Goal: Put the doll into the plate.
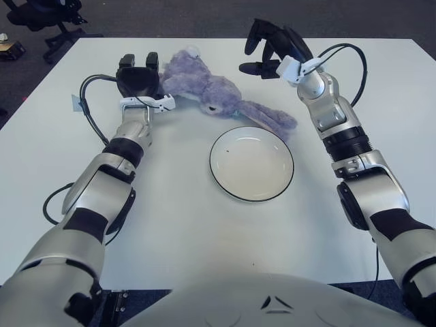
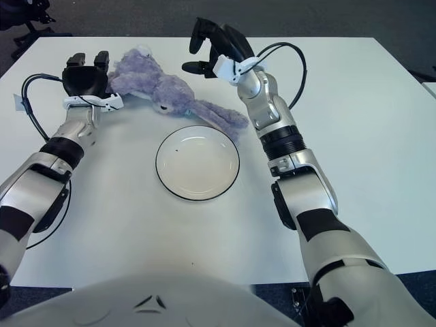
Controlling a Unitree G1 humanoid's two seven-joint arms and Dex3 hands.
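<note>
Purple plush doll (image 1: 211, 92) lying on the white worktop (image 1: 170, 211), stretched from the far left toward the centre, long ears trailing down to end just beside the far right rim of the plate (image 1: 251, 163). White plate with dark rim, sitting near the middle of the worktop, nothing inside it, doll wholly outside it. Left robot hand (image 1: 138, 80) at the doll's left end, dark fingers (image 1: 151, 61) pointing away from the body and pressed up against the plush; not gripping it, only touching. Right robot hand (image 1: 268, 49) raised above the far part of the worktop, just right of the doll's body and apart from it, fingers mostly curled closed, holding nothing. Black cables (image 1: 88, 102) looping beside both forearms. Office chair base (image 1: 41, 17) on the dark floor beyond the far left corner.
</note>
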